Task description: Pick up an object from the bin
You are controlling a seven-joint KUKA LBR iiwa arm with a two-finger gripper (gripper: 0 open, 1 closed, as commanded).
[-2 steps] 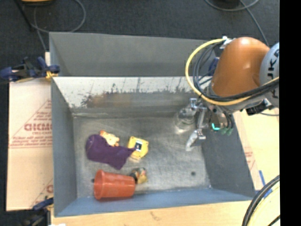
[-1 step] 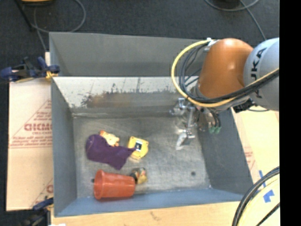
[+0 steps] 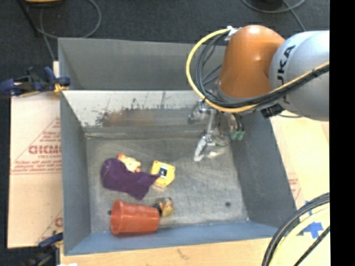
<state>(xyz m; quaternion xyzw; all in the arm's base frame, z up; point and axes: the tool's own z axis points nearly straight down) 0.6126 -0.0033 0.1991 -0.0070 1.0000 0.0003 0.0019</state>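
My gripper (image 3: 206, 150) hangs above the bin floor at the middle right, under the orange wrist cover, with its fingers a little apart and nothing between them. To its left lies a small yellow block with a dark patch (image 3: 163, 173). Beside that block lies a purple cloth figure with a pale head (image 3: 126, 177). A red cup (image 3: 134, 218) lies on its side near the front wall, with a small brown and yellow toy (image 3: 165, 206) at its base.
The loose things are grouped in the front left of the bin. Bare floor stretches under and to the right of the gripper. The arm and its yellow cables reach in over the right wall.
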